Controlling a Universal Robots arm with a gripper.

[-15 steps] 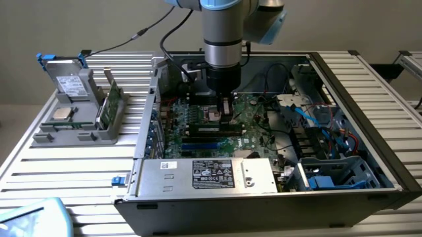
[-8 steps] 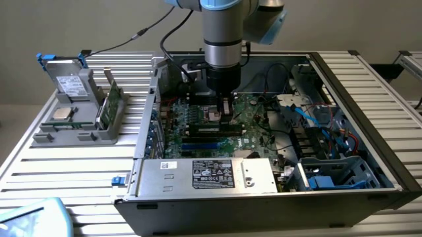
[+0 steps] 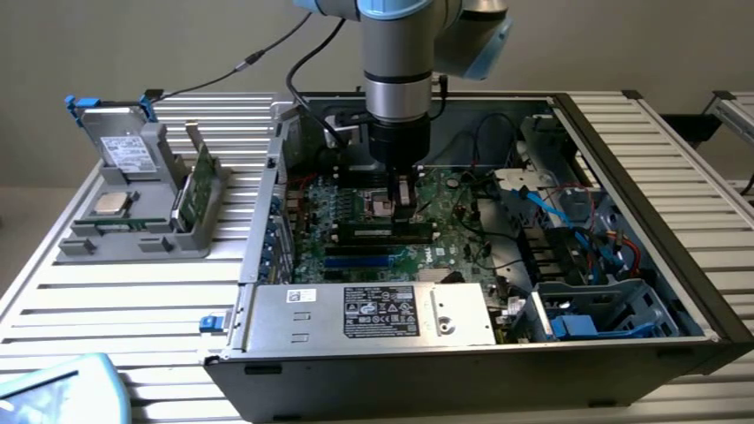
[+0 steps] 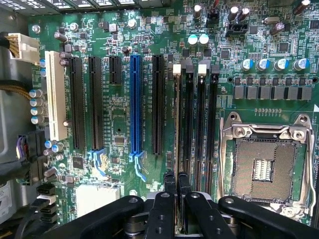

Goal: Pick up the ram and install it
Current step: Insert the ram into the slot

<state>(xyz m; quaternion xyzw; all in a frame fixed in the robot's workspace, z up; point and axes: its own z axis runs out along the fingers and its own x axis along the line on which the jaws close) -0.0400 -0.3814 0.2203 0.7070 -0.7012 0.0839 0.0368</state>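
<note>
Black gripper [image 4: 176, 176] fingers pinch the ram [image 4: 177, 124], which stands edge-on along the outermost of four memory slots [image 4: 201, 124], on the side away from the open processor socket [image 4: 266, 162], on the motherboard [image 4: 119, 117] inside the opened computer case [image 3: 471, 384].

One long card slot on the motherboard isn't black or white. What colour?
Blue slot, best in the wrist view.

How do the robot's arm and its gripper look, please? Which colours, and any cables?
The arm is a silver-grey cylinder with light blue joint caps and a black wrist section; black cables run beside it. The gripper is black, with two slim fingers on curved linkage bars.
</note>
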